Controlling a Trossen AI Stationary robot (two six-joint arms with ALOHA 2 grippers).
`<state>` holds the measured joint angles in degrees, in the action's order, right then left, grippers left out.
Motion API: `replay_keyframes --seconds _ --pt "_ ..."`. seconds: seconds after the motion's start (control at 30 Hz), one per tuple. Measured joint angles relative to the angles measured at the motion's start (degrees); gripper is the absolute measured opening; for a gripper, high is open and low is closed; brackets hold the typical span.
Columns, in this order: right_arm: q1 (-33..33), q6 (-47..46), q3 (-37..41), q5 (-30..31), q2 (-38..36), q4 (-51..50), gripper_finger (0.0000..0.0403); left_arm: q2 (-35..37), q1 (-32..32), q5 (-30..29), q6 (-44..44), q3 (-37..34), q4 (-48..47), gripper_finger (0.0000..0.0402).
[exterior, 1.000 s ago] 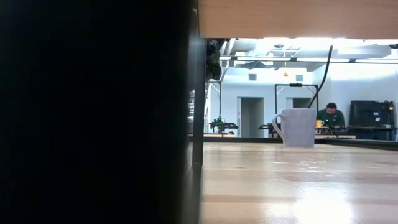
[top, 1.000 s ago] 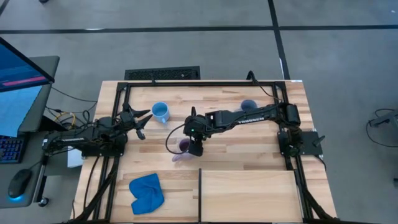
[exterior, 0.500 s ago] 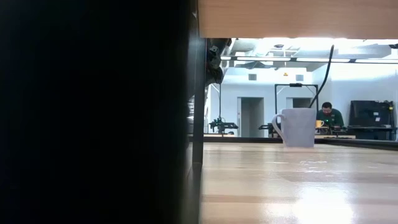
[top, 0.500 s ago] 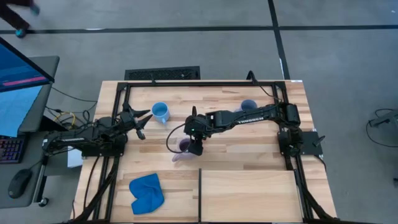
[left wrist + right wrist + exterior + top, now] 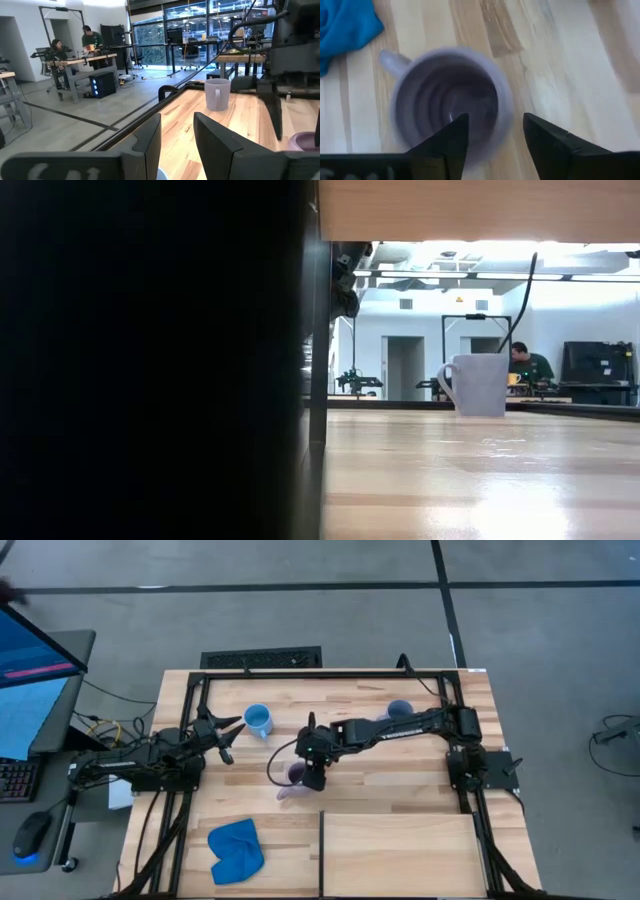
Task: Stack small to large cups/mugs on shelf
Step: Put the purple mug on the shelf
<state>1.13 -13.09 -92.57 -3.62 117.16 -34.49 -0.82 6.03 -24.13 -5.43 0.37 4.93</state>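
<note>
Nearby, a blue cloth [image 5: 236, 849] lay at seven o'clock. Right claw [image 5: 492, 131], fingers apart, hung over the lilac mug [image 5: 447, 117] mid-bench [image 5: 400, 765]; left claw [image 5: 226, 736] waited spread beside the sky-blue mug [image 5: 259, 721].

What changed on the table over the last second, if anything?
Nothing visibly moved on the table. The right gripper is closing, straddling the rim of the lilac mug, one finger inside and one outside, with the mug not lifted. The left gripper stays open by the sky-blue mug. The grey-blue mug and the blue cloth kept their places.
</note>
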Motion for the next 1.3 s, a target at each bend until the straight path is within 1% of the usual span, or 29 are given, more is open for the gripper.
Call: replay_keyframes --seconds 0.07,0.17,0.2,0.3,0.43,0.47,0.57,0.7,0.77,0.83,0.97,1.03,1.17,1.3 --pt "-0.5 -1.8 0.1 -2.6 1.4 0.0 0.0188 0.0 0.0 0.0 0.0 0.0 0.0 0.0108" --pt "-2.0 -2.5 -0.2 -9.9 3.3 0.7 0.0160 0.0 0.0 -0.1 0.0 0.0 0.0 0.0108" --pt "-2.4 -2.4 -0.3 -11.0 3.8 0.2 0.0151 0.0 0.0 -0.1 0.0 0.0 0.0 0.0108" --pt "-2.4 -1.4 -1.2 -11.5 4.5 -0.2 0.0116 -0.4 0.0 -0.2 0.0 0.0 0.0 0.0108" --pt "-2.4 0.7 -2.0 -10.1 4.5 -1.8 0.0053 -1.0 0.0 -0.4 -0.1 0.0 0.0 0.0108" --pt "-2.4 1.9 -2.5 -9.9 4.5 -2.2 0.0043 -1.1 0.0 -0.5 -0.3 0.0 0.1 0.0108" --pt "-2.5 3.3 -2.8 -9.6 4.4 -1.7 0.0041 -1.2 0.0 -0.6 -0.4 0.0 0.0 0.0108" --pt "-2.4 4.0 -2.8 -9.3 4.4 -3.5 0.0041 -1.2 0.0 -0.6 -0.5 0.0 0.1 0.0108" --pt "-2.4 5.2 -3.5 -8.0 4.4 -5.0 0.0041 -1.2 0.0 -0.6 -0.5 0.0 0.0 0.0108" --pt "-2.1 7.8 -5.5 -5.6 4.4 -9.4 0.0041 -1.2 0.0 -0.6 -0.5 0.0 0.1 0.0108" --pt "-1.2 12.8 -11.7 3.7 4.4 -16.4 0.0041 -1.2 0.0 -0.6 -0.5 0.0 0.1 0.0108" --pt "-1.1 15.0 -14.8 6.6 4.4 -19.7 0.0041 -1.2 0.0 -0.6 -0.5 0.0 0.1 0.0108" --pt "-2.0 16.1 -20.4 7.3 4.3 -26.8 0.0041 -1.2 0.0 -0.6 -0.5 0.0 0.1 0.0108" --pt "-3.0 14.7 -24.3 8.0 3.6 -37.2 0.0041 -1.2 0.0 -0.6 -0.5 0.0 0.1 0.0108"
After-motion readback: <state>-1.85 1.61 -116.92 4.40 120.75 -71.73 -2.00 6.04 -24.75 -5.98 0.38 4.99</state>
